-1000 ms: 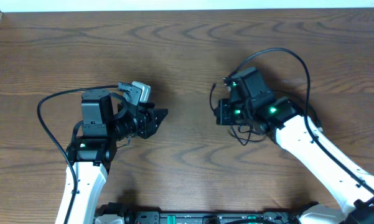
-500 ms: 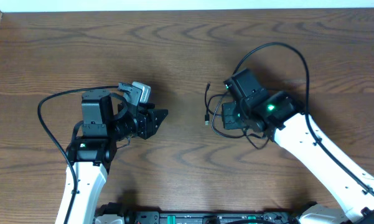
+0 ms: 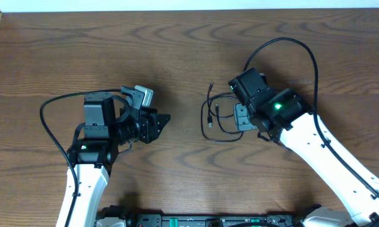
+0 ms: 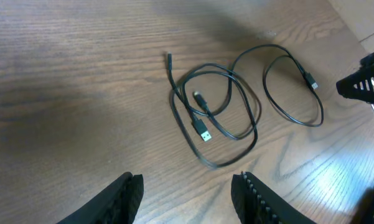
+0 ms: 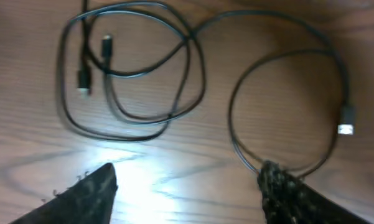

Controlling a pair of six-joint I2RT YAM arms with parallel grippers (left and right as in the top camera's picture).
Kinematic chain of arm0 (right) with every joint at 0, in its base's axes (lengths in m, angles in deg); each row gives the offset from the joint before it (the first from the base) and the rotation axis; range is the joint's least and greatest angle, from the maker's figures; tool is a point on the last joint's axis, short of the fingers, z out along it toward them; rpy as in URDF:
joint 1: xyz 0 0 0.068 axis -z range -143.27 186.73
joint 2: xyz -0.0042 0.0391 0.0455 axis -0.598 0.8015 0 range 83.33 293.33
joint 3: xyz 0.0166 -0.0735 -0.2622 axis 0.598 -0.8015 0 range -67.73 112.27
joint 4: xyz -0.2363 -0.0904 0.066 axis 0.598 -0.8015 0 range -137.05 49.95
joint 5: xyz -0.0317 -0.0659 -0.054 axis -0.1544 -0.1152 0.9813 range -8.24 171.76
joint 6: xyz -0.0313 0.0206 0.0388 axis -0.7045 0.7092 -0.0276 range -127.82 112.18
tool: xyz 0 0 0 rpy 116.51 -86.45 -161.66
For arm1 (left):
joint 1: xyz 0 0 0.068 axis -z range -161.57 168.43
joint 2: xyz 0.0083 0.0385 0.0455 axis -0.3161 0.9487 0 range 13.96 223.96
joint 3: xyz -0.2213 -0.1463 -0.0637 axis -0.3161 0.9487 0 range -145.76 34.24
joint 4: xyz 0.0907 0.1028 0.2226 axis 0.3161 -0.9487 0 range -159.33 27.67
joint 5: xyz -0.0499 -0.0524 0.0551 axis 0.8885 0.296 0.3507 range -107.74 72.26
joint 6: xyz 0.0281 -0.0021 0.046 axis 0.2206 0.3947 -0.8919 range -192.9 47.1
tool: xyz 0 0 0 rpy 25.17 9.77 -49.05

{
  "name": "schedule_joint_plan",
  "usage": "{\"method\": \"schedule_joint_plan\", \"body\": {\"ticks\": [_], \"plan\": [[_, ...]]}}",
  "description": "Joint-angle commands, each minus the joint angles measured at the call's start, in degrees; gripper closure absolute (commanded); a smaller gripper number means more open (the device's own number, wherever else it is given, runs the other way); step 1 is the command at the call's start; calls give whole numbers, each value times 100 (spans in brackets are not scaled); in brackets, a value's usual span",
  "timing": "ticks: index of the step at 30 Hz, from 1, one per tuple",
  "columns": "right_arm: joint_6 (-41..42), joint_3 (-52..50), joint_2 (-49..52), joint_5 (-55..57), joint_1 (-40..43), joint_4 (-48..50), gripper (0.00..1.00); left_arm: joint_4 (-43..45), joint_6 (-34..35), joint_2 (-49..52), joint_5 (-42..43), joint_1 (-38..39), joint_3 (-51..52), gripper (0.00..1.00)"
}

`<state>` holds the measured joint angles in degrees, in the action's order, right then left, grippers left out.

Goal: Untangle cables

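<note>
Black cables [image 4: 203,132] lie in overlapping loops on the worktop [image 3: 176,50], under the right gripper [image 5: 188,177], whose jaws are spread and grip nothing. The left gripper [image 4: 188,183] has its jaws apart and empty. Step looks like regrasping; cables not yet separated. Next move probably: pinch one plug end and draw it clear of the loops.

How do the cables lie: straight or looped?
Looped: the cables lie flat on the table in loose, overlapping rings, with the plug ends free.
</note>
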<state>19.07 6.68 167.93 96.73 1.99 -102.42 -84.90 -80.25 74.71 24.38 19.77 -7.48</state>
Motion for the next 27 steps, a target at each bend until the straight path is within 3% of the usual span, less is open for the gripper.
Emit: {"method": "schedule_joint_plan", "body": {"ticks": [1, 7, 20, 27], "plan": [[-33, 85, 46, 551, -2, 26, 24, -31, 4, -20, 98, 9, 24, 49], [-979, 85, 675, 7, 192, 660, 18, -33, 9, -20, 98, 9, 24, 49], [-1244, 85, 2151, -1266, 280, 1340, 22, -116, -13, -20, 96, 9, 24, 49], [-1825, 85, 2229, -2229, 31, 1491, 15, -120, -13, -20, 94, 9, 24, 49]]}}
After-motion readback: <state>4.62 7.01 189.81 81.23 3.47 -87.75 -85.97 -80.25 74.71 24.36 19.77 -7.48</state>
